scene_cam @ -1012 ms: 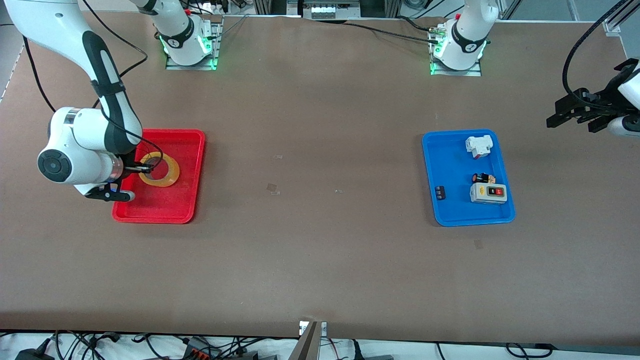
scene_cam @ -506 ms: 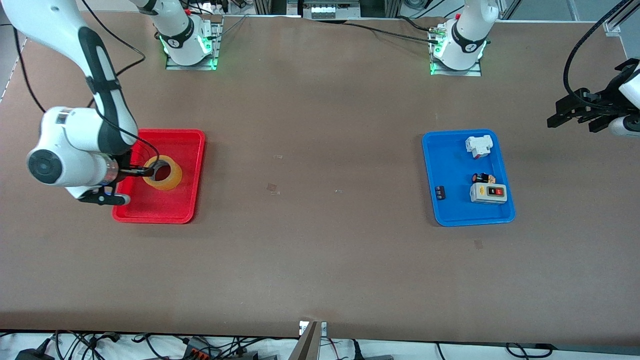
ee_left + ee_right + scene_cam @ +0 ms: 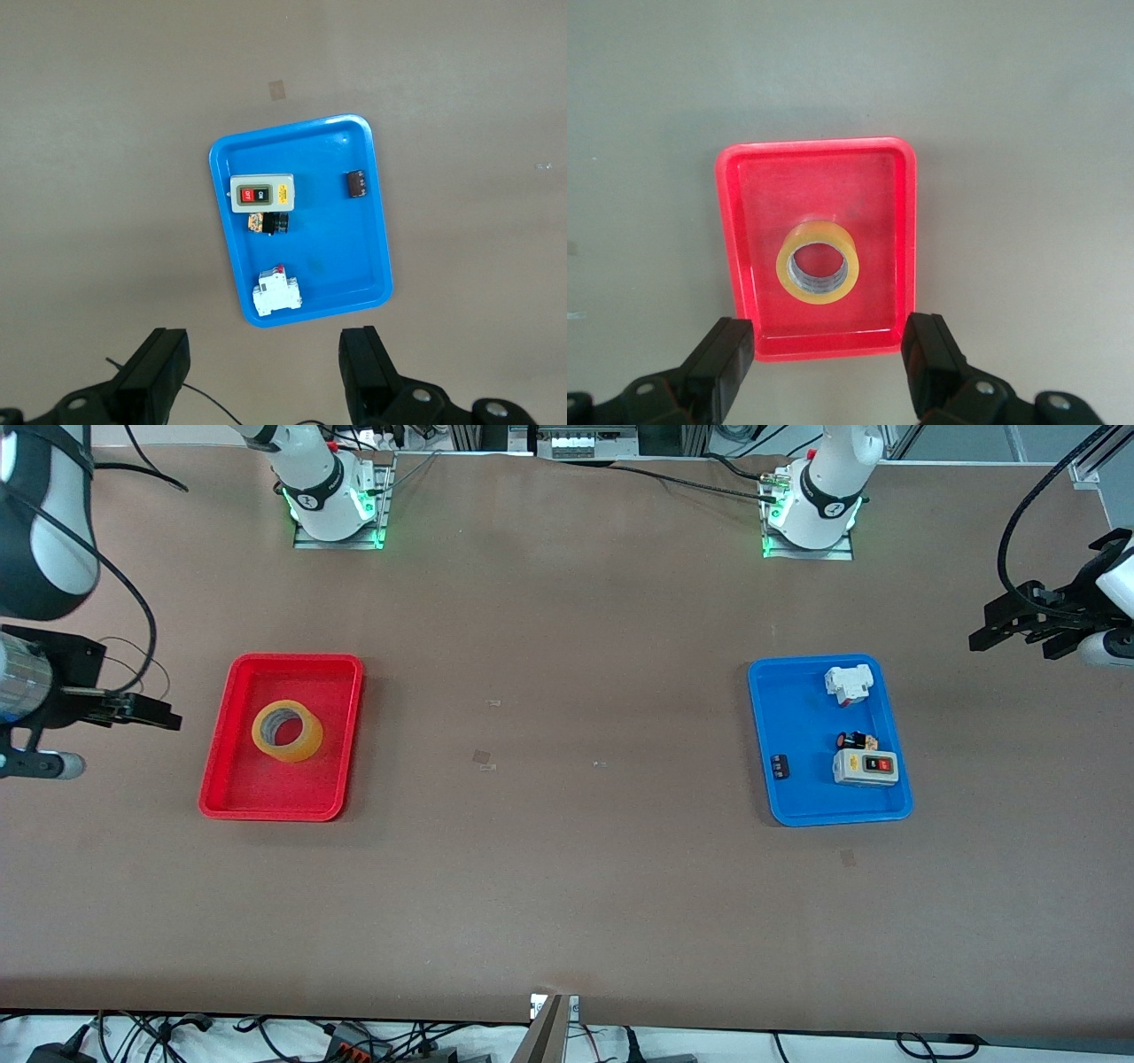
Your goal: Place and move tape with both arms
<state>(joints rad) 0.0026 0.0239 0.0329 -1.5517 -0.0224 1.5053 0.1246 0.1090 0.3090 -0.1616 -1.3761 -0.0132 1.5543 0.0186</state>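
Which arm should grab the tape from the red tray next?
Probably the right. The right gripper hangs open beside the red tray holding the tape. The left gripper waits open at the table's other end, past the blue tray.

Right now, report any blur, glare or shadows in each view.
Front view: sharp, even light; the right arm is cropped at the frame edge. Right wrist view: soft glare on the red tray floor around the tape. Left wrist view: crisp, faint shadow beside the blue tray.
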